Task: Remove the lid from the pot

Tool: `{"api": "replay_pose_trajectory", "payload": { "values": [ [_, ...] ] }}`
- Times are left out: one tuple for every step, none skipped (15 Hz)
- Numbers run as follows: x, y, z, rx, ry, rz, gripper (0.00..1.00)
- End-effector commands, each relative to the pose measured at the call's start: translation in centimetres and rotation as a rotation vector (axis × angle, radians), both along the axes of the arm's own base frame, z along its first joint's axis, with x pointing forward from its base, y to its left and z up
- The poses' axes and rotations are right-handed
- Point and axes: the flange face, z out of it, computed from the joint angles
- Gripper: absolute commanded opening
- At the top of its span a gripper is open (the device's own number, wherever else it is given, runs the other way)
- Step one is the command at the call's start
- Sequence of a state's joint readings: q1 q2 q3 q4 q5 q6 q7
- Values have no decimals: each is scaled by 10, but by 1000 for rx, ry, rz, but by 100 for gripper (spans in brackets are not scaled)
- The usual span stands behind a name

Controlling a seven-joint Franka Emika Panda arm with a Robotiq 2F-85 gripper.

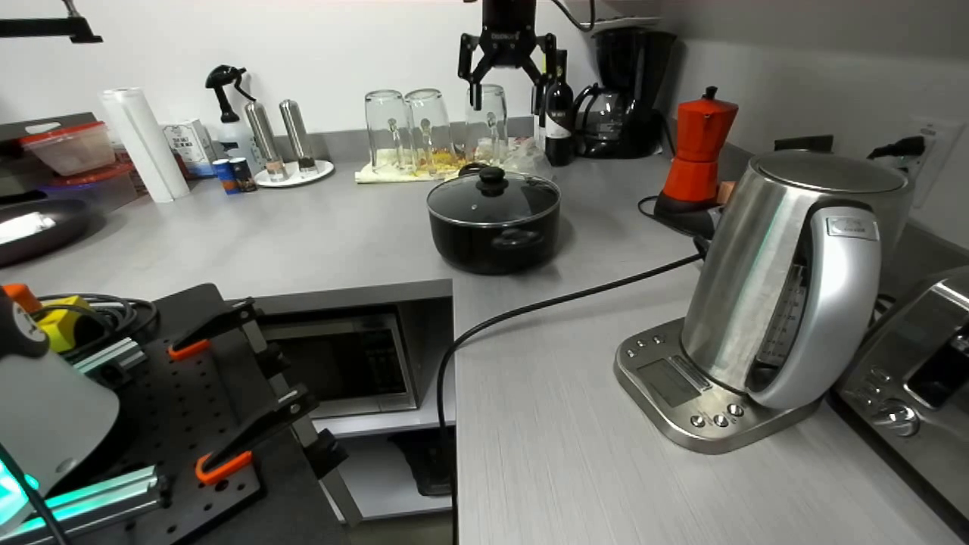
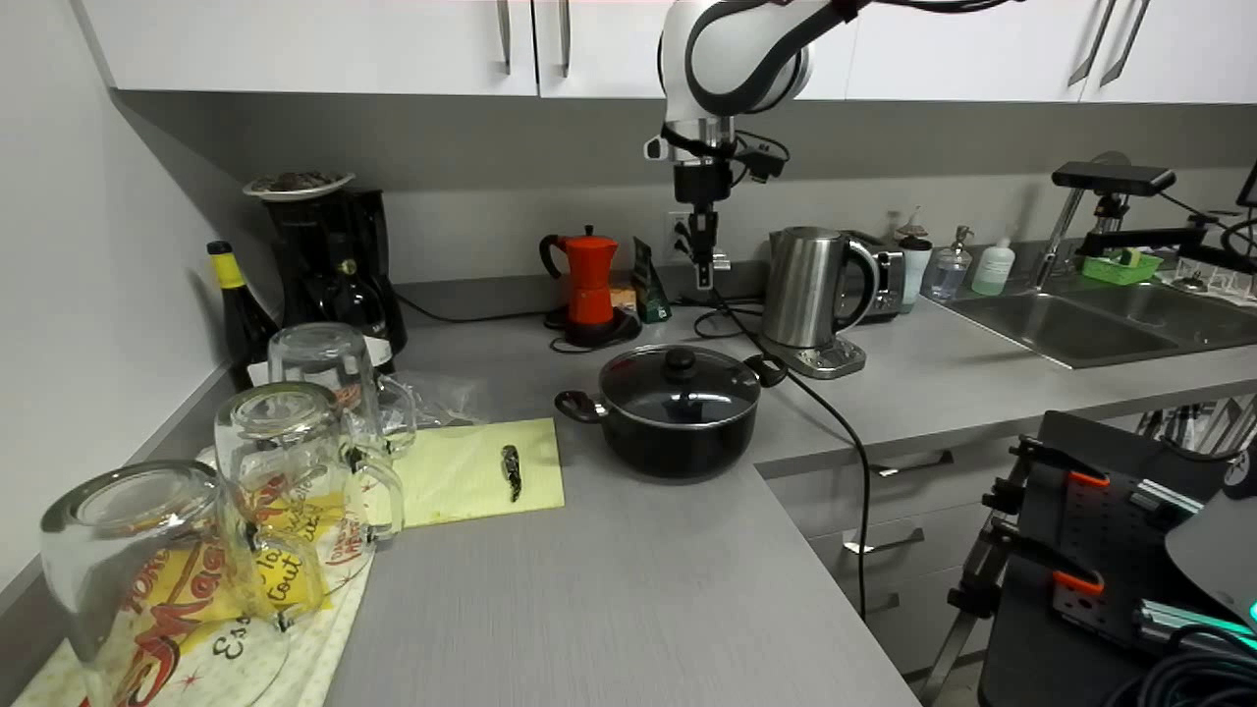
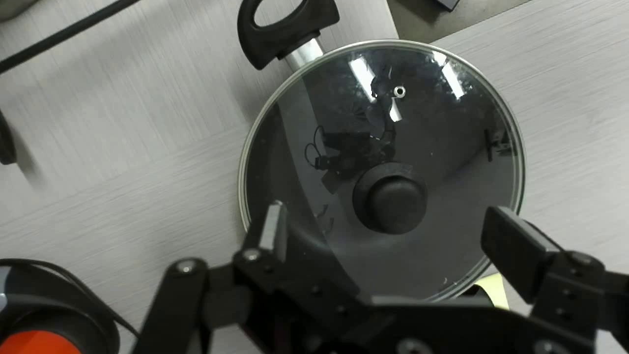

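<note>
Your gripper [image 1: 507, 97] hangs above the pot [image 1: 484, 253] in both exterior views, pointing down, its two fingers [image 3: 513, 246] spread well apart. A visible gap separates the fingertips from the lid [image 3: 452, 206] below them. In the wrist view, the knob [image 3: 397, 204] shows about midway between your fingertips, at a lower level. The lid is seated level on the pot; part of its rim is hidden from you behind the gripper in the wrist view. A small vent [image 3: 399, 92] shows in the lid, on the half farther from the gripper's body.

The pot stands upright on the worktop [image 1: 560, 454], near the inner corner of the front edge. Of its two handles [image 2: 581, 407], one lies near the yellow sheet [image 2: 462, 481], the second points toward a black cable [image 2: 835, 417]; the wrist view shows you this handle and the cable apart. The kettle [image 1: 749, 257] stands on its base, across the cable from the pot. In an exterior view you have the red moka pot [image 2: 591, 280] behind the pot, well apart from it, and three glass mugs [image 2: 128, 579] to the left of the sheet. A dark item [image 2: 512, 472] lies on the sheet, too small to identify.
</note>
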State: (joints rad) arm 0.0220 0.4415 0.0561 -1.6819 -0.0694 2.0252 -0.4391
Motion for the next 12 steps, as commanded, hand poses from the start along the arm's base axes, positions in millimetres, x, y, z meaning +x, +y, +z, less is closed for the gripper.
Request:
{"api": "replay_pose_trajectory", "payload": {
  "values": [
    [22,9,-20,-10,41,57,100],
    [25,11,-26,-11,49,70,100],
    [28,12,-32,-11,56,83,100],
    [30,15,-37,-12,62,93,100],
    [32,18,-43,-9,69,108,100],
    [34,21,-49,-4,79,119,100],
    [34,24,-55,-6,88,127,100],
    [35,26,-59,-2,97,138,100],
    [35,30,-65,1,106,148,100],
    [35,33,-70,4,114,158,100],
    [35,37,-76,6,121,167,100],
    [35,40,-82,8,129,174,100]
  ]
}}
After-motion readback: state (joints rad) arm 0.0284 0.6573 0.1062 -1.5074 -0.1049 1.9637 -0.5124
